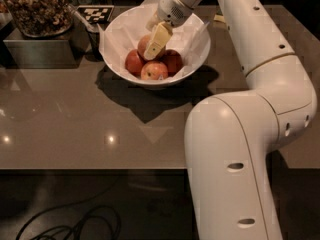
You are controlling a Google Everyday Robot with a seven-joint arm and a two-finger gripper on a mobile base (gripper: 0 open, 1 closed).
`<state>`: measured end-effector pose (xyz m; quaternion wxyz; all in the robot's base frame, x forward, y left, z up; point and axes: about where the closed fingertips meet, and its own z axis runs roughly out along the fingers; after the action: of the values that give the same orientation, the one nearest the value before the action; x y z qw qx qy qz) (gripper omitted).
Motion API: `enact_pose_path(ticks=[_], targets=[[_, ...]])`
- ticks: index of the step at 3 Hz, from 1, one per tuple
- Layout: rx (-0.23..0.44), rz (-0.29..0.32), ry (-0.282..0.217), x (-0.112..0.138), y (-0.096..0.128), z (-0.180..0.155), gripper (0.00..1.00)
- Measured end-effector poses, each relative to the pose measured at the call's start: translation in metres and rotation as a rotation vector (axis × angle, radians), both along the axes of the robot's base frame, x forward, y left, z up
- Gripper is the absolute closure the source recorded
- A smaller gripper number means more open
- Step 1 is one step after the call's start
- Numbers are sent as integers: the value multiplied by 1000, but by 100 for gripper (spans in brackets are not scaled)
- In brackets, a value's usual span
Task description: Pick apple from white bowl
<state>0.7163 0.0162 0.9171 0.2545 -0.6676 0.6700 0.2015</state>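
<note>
Claw down inside the white bowl.
The apple sits right against my claw; I cannot tell whether it's gripped.

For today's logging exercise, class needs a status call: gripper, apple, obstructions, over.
Gripper low in white bowl, at the apple. Apple at rear of pile. Three other apples packed close.

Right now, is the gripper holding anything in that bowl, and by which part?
Cannot tell. The gripper is down in the white bowl, lying across the apple at the back; a grip can't be confirmed.
</note>
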Motion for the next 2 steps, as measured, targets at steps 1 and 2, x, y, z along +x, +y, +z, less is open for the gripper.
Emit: enact_pose_path(ticks=[1, 2], targets=[[-8, 1, 23, 1, -1, -12, 38], [-16, 1, 42, 1, -3, -20, 61]])
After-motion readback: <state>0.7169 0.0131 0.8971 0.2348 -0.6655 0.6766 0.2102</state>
